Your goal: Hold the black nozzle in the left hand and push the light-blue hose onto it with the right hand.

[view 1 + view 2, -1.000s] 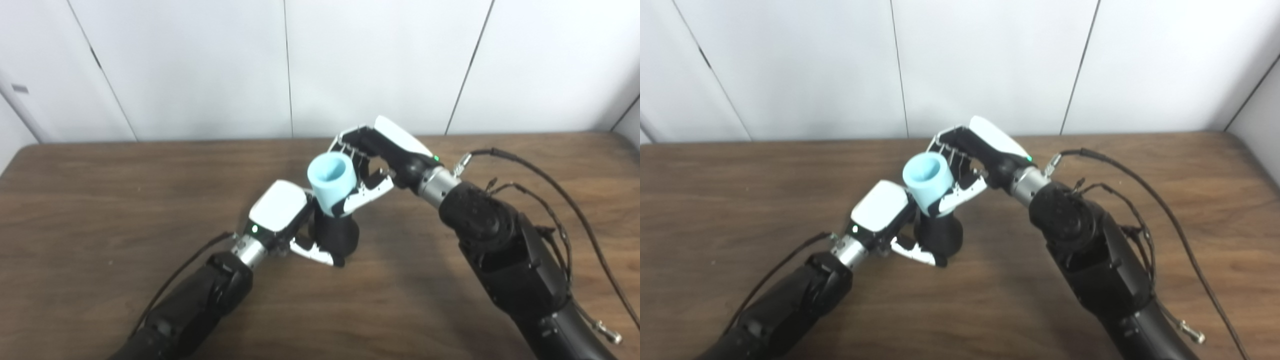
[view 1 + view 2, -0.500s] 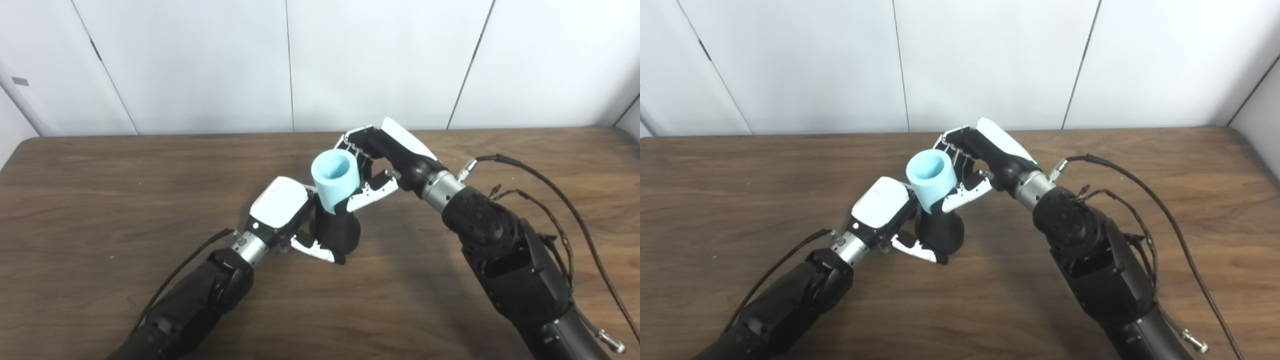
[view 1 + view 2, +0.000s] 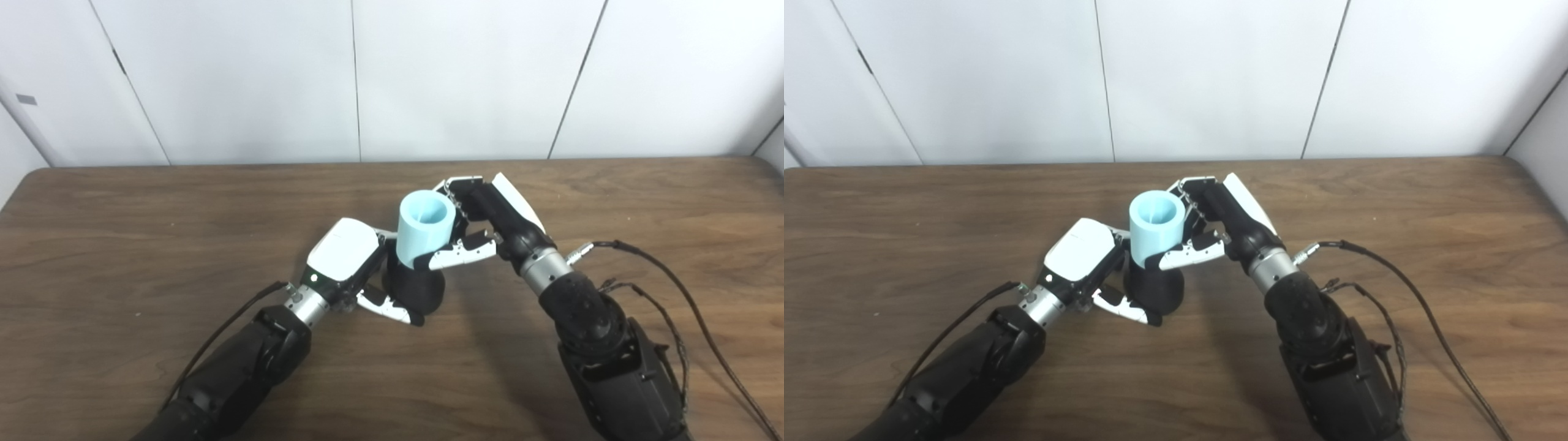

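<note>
Atop the black nozzle point(image 3: 411, 288), gripped by the left hand point(image 3: 349, 263), sits the light-blue hose point(image 3: 422, 229), clasped by the right hand point(image 3: 484, 220).

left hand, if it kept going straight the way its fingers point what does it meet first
The left hand is already wrapped on the black nozzle, so nothing lies between them. Past the nozzle, roughly in line, the right hand holding the blue hose seems next, though depth is unclear.

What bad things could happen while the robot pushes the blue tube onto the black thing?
The light-blue hose may be a bit tilted on the black nozzle, so it could jam or go on crooked. The right hand grips it only from the side, so it might slip. A hard push could tip the nozzle out of the left hand.
</note>
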`<control>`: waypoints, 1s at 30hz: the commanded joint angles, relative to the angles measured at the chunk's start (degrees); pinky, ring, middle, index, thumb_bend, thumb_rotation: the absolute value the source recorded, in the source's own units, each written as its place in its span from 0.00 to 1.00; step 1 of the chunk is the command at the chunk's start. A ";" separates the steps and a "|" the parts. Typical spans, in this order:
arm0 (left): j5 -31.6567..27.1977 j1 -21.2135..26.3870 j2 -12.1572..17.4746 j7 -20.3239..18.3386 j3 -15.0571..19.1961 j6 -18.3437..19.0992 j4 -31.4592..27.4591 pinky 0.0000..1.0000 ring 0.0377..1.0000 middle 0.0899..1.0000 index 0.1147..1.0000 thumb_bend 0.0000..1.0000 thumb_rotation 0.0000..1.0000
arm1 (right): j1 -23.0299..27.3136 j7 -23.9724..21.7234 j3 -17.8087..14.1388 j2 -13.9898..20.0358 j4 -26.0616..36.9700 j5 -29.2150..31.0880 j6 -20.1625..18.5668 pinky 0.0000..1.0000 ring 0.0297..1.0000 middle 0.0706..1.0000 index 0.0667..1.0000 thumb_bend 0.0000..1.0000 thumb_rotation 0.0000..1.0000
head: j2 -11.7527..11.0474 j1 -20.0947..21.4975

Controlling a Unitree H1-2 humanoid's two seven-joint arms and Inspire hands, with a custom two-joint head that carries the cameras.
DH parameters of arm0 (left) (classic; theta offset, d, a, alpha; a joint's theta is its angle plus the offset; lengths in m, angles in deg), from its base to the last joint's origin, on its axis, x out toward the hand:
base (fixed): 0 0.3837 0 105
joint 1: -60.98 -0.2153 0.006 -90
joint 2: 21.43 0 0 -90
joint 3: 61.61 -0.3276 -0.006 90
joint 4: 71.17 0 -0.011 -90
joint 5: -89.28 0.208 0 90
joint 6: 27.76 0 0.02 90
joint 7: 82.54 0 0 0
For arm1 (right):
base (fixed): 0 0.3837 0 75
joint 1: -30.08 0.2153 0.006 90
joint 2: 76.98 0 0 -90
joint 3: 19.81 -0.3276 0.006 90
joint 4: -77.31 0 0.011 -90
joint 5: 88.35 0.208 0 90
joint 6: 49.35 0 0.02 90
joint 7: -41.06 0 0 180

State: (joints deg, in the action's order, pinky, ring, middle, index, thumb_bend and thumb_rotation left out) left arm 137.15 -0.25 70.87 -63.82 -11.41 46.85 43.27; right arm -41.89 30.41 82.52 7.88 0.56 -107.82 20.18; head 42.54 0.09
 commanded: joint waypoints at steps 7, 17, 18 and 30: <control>1.68 -5.43 0.65 -7.33 -3.32 -1.03 2.55 0.27 0.35 0.34 0.44 0.52 0.00 | -0.61 -0.13 0.35 1.25 -1.88 -0.91 0.69 0.22 0.27 0.35 0.46 0.53 0.00 | 0.16 0.17; 1.47 -5.10 0.29 -7.92 -3.34 -0.86 3.15 0.28 0.36 0.34 0.45 0.52 0.00 | 3.38 -6.66 2.13 6.98 2.74 0.91 2.51 0.77 0.92 0.95 0.99 0.99 0.38 | -0.31 0.27; 1.35 -5.06 0.23 -7.88 -3.25 -0.90 3.29 0.28 0.37 0.35 0.45 0.52 0.00 | 3.90 -6.80 1.89 7.18 3.18 0.89 2.64 0.82 0.96 0.98 0.99 1.00 0.41 | -0.39 0.26; 1.74 -4.71 -0.22 -6.57 -3.12 -1.62 4.37 0.27 0.35 0.34 0.44 0.52 0.00 | 7.10 -7.83 -0.70 9.28 4.51 1.08 4.91 0.97 1.00 1.00 1.00 1.00 0.43 | -0.60 0.29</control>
State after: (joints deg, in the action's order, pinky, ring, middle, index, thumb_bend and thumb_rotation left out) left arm 137.16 0.14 70.42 -64.14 -11.38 46.18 43.73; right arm -36.52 22.62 82.95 16.01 3.52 -106.87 23.12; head 41.92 0.35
